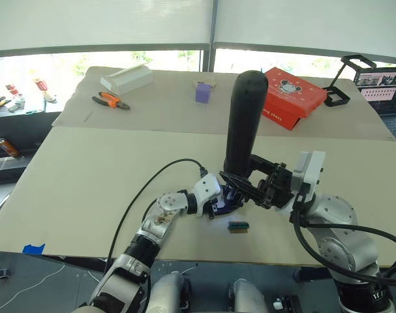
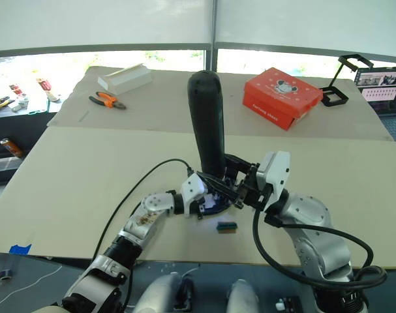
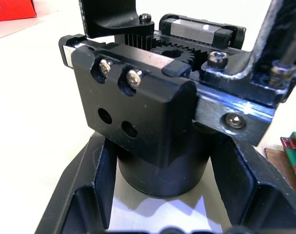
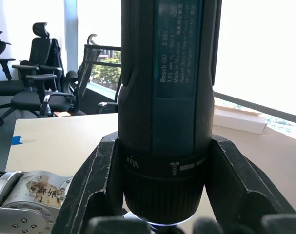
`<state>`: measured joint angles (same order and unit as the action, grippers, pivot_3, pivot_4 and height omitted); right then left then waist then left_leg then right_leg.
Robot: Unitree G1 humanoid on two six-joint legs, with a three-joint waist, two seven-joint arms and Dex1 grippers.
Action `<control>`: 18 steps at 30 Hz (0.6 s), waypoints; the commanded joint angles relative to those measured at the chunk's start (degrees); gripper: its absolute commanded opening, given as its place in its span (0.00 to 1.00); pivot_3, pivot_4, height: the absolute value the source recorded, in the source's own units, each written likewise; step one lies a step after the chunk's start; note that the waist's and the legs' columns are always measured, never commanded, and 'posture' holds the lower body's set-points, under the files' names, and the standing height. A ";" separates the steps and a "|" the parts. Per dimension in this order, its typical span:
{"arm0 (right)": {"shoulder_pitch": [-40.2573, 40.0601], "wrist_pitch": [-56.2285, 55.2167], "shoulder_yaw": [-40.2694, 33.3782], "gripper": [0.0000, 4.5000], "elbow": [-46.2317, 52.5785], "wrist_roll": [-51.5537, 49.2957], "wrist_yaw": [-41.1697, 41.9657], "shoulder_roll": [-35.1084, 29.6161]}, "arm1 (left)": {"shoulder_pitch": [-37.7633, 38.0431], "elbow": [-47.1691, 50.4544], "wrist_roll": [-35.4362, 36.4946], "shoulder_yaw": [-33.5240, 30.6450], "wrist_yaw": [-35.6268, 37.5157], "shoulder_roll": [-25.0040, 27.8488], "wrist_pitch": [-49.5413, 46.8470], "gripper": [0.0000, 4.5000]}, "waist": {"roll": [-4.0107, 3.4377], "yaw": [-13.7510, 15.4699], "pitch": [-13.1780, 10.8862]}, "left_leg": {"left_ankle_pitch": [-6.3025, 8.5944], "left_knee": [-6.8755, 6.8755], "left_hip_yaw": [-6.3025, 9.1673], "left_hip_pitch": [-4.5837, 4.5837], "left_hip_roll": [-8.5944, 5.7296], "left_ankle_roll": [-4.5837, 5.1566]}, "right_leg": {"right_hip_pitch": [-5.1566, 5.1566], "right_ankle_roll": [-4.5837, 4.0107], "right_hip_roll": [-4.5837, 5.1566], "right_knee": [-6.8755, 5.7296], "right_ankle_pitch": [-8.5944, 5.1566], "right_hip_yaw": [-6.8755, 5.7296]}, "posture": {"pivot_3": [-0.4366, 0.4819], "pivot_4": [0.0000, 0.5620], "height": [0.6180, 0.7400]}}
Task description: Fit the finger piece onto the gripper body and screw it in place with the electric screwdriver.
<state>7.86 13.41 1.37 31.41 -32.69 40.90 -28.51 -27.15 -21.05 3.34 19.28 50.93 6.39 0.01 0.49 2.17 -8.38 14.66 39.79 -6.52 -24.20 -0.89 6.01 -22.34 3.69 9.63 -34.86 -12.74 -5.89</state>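
My left gripper (image 1: pixel 224 203) is low over the front of the table, shut on the gripper body (image 3: pixel 138 112), a chunky black block with two silver screws on its face. In the left wrist view its fingers (image 3: pixel 96 165) flank the body's round base. A black piece (image 3: pixel 111 17) rises from the body's top; I cannot tell if it is the finger piece. My right gripper (image 1: pixel 248 184) is shut on the lower end of the electric screwdriver (image 1: pixel 245 117), which stands upright with its tip down over the gripper body. The bit is hidden.
A small green-brown block (image 1: pixel 238 225) lies just in front of the grippers. A black cable (image 1: pixel 145 189) loops across the table to my left wrist. At the back are orange-handled pliers (image 1: pixel 110 100), a white box (image 1: pixel 127 78), a purple block (image 1: pixel 203 92) and a red box (image 1: pixel 292 96).
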 commanded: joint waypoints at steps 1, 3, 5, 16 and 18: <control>-2.66 2.78 0.46 0.43 -2.17 1.16 0.45 -1.58 | 0.63 -0.41 -0.54 1.56 1.09 0.03 -0.60 0.51 | 0.00 0.00 0.00 | 0.00 0.00 0.00 0.00 0.00 0.00 | 0.00 0.00 0.00 0.00 0.00 0.00 | 0.48 0.27 1.00; -2.28 2.64 -0.17 0.43 -1.17 0.35 0.79 -1.81 | 0.64 -0.40 -0.54 1.59 1.12 0.05 -0.64 0.51 | 0.00 0.00 0.00 | 0.00 0.00 0.00 0.00 0.00 0.00 | 0.00 0.00 0.00 0.01 0.00 0.00 | 0.48 0.27 1.00; -1.40 2.87 -0.88 0.43 -0.03 -0.62 0.93 -2.16 | 0.64 -0.47 -0.53 1.59 1.17 0.08 -0.65 0.51 | 0.00 0.01 0.00 | 0.00 0.00 0.00 -0.01 0.00 0.00 | -0.01 0.00 0.00 0.00 0.00 0.00 | 0.48 0.27 1.00; 7.91 2.99 -7.80 0.43 7.03 -12.66 2.67 -3.66 | -0.19 -4.15 -1.41 1.49 0.27 -0.36 0.66 0.51 | -0.01 0.34 -0.04 | 0.03 0.01 0.00 -0.13 -0.04 0.04 | -0.10 0.01 0.09 0.04 0.00 -0.02 | 0.48 0.27 1.00; 8.09 3.33 -8.63 0.43 7.63 -13.97 3.45 -4.47 | -0.46 -4.74 -1.54 1.33 -0.31 -0.58 0.75 0.51 | -0.01 0.45 -0.04 | 0.04 0.02 0.00 -0.13 -0.05 0.07 | -0.06 0.04 0.12 0.08 0.02 -0.04 | 0.48 0.27 1.00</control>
<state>15.21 17.51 -4.63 36.09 -43.99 43.73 -32.34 -28.25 -23.31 3.31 19.51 51.18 5.99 1.33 0.48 2.62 -8.42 14.71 39.81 -6.52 -24.32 -0.94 6.09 -22.38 3.73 9.76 -34.78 -12.72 -5.94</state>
